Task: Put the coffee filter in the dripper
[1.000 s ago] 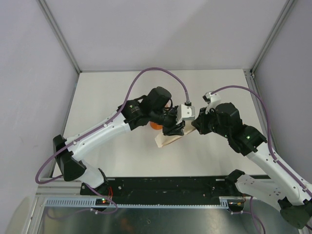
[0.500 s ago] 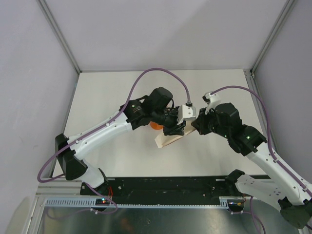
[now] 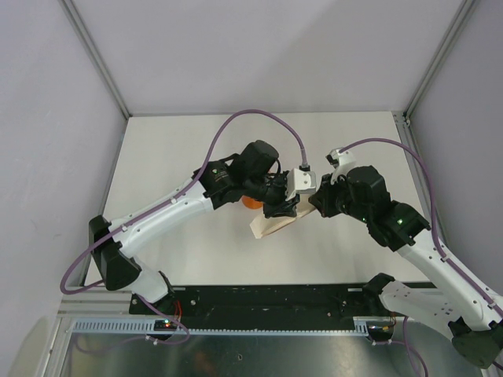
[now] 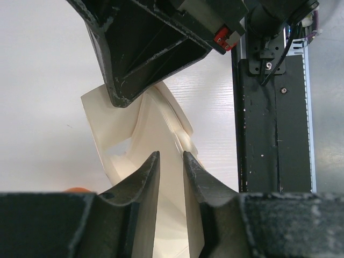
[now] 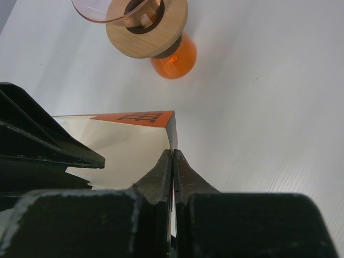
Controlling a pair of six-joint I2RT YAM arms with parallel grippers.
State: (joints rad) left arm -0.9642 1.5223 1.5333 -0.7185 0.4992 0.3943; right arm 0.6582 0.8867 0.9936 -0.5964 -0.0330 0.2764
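Note:
The white paper coffee filter (image 4: 170, 209) sticks out of the flat packet (image 3: 271, 226) with the orange printed strip (image 5: 134, 117). My left gripper (image 4: 171, 155) has its jaws nearly together with the filter paper between them; in the top view it (image 3: 281, 209) sits at the packet's mouth. My right gripper (image 5: 173, 152) is shut on the packet's edge and holds it well above the table (image 3: 310, 206). The dripper (image 5: 102, 11), clear and pinkish with a wooden collar (image 5: 148, 32), stands beyond the packet. In the top view it is mostly hidden under the left arm.
The dripper's round orange glass body sits right under its collar and peeks out under the left arm (image 3: 251, 203). The black base rail (image 4: 274, 107) runs along the near table edge. Grey walls close in the back and both sides.

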